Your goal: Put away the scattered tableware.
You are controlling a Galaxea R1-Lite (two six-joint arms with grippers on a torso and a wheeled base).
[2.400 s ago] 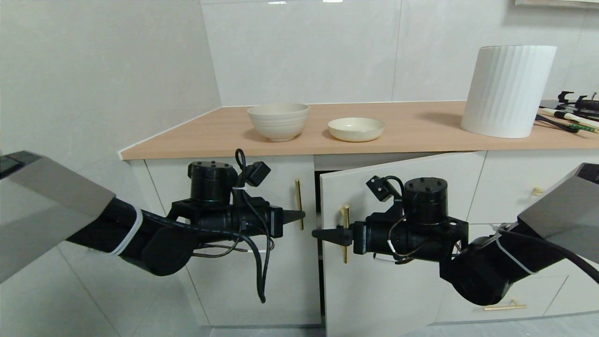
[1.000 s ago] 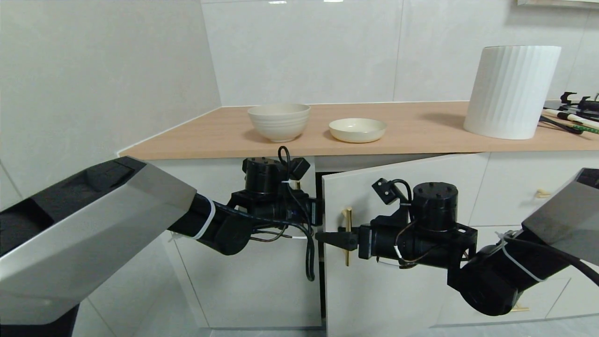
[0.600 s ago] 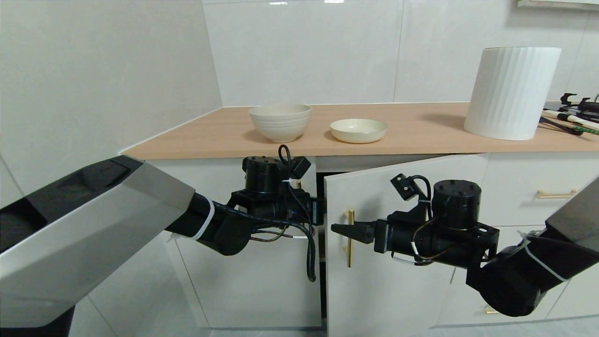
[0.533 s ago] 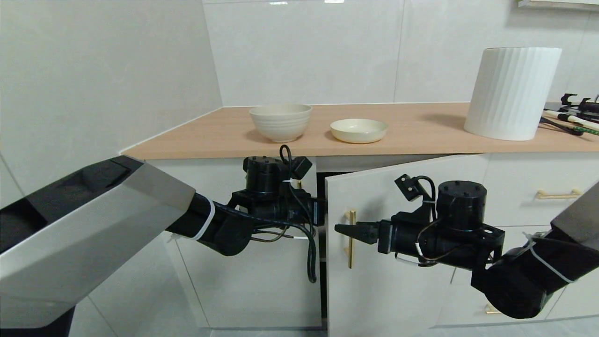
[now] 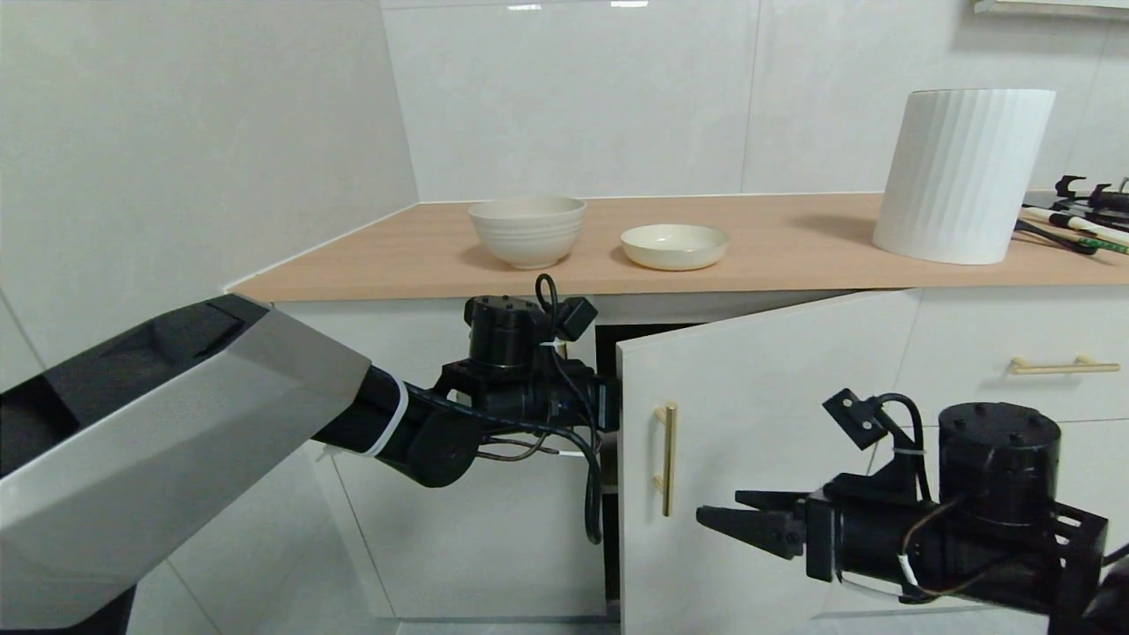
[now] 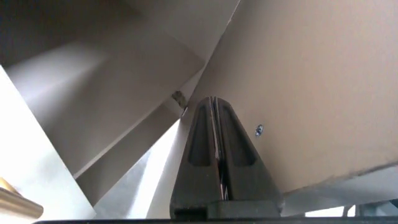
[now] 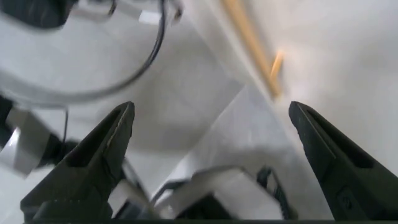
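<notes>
A ribbed cream bowl [image 5: 527, 229] and a shallow cream dish [image 5: 674, 245] stand side by side on the wooden counter [image 5: 794, 247]. Below them the right cabinet door [image 5: 758, 423] hangs ajar, with a gold handle [image 5: 669, 459] [image 7: 249, 40] near its free edge. My left gripper [image 6: 213, 102] is shut and empty, its tip pushed into the dark gap behind that door's edge; its wrist [image 5: 512, 388] sits just under the counter. My right gripper [image 5: 732, 516] [image 7: 210, 109] is open and holds nothing, low in front of the door, below and right of the handle.
A tall white ribbed container [image 5: 963, 172] stands at the counter's right, with utensils [image 5: 1076, 220] beside it. The left cabinet door [image 5: 459, 529] is closed. A drawer with a gold handle [image 5: 1063, 363] lies right of the open door. Tiled walls close in the left and back.
My left gripper moved from before the left door into the gap between the doors. My right gripper backed away from the handle, moved right, and stayed open. The door swung slightly wider.
</notes>
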